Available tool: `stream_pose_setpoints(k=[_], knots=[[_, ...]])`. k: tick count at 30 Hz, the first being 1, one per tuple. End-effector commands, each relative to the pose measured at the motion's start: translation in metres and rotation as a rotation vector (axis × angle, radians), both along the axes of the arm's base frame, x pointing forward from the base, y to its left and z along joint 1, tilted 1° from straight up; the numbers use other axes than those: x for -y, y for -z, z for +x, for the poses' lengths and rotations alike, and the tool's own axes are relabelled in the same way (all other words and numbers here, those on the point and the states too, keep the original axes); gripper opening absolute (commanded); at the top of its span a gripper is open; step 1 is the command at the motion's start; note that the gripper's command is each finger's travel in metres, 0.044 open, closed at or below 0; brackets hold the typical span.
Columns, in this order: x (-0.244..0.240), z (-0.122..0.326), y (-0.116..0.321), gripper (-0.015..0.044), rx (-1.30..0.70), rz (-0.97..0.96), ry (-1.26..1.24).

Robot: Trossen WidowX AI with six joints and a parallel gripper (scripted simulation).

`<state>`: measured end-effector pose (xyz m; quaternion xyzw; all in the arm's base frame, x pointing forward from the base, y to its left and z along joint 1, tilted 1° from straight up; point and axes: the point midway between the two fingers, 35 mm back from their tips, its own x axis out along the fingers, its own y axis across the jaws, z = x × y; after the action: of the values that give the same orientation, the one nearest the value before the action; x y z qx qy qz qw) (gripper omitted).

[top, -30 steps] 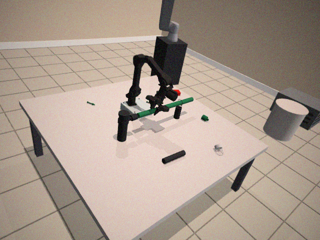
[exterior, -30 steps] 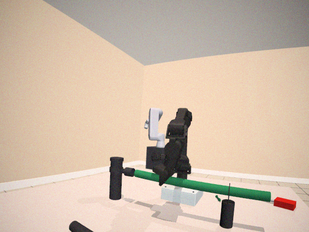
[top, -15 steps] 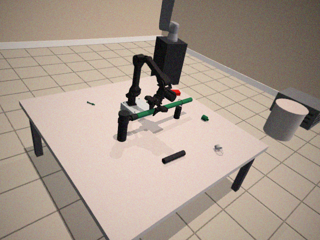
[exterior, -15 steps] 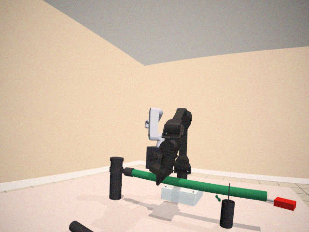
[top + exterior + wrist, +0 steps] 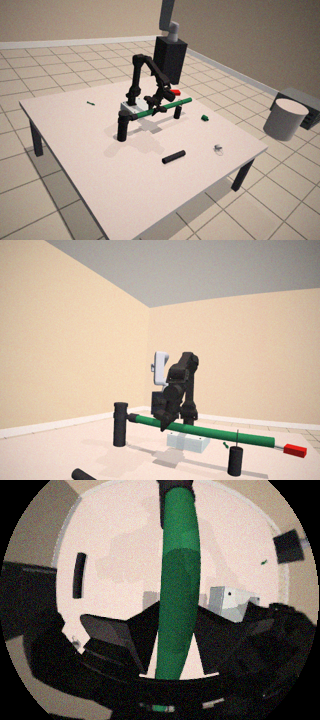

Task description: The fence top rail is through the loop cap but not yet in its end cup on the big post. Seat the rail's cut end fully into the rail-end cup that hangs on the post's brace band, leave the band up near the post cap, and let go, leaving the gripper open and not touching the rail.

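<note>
The green rail [image 5: 175, 104] [image 5: 206, 431] [image 5: 181, 580] passes through the thin loop [image 5: 237, 432] above the short post [image 5: 177, 112] [image 5: 235, 462]. Its near end meets the mouth of the dark rail-end cup [image 5: 133, 117] [image 5: 133, 417], roughly in line with it. No gap shows there, but the insertion depth is hidden. The cup hangs on the brace band [image 5: 119, 415], high on the big post [image 5: 122, 131] [image 5: 119, 431], a little below the post cap [image 5: 124, 112] [image 5: 120, 404]. My gripper [image 5: 157, 109] [image 5: 168, 423] [image 5: 175, 604] is shut on the rail, nearer the cup than the loop.
A black cylinder [image 5: 173, 156] [image 5: 79, 575] lies on the table [image 5: 103, 186]. A green fitting [image 5: 204, 118], a small pale ringed part [image 5: 218, 147], a small green piece [image 5: 90, 103] [image 5: 225, 444] and a red block [image 5: 176, 92] [image 5: 294, 450] also lie there. The arm's pale base [image 5: 186, 442] is behind the rail.
</note>
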<state>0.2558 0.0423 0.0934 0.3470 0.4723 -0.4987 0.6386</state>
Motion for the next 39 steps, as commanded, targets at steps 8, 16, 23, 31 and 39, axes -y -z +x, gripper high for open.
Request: stream_pose_setpoints(k=[8, 16, 23, 31, 39], knots=[[-0.0002, 0.0003, 0.0005, 0.0000, 0.000, 0.001, -0.001], [0.0003, 0.0011, 0.0016, 0.0000, -0.001, 0.005, -0.004], [0.0008, 0.0020, 0.0019, 0.0000, -0.002, 0.006, -0.006], [0.0001, 0.0009, 0.0022, 0.0000, -0.005, 0.008, -0.002], [0.0009, 0.0011, 0.0021, 0.0000, -0.005, 0.008, -0.002]])
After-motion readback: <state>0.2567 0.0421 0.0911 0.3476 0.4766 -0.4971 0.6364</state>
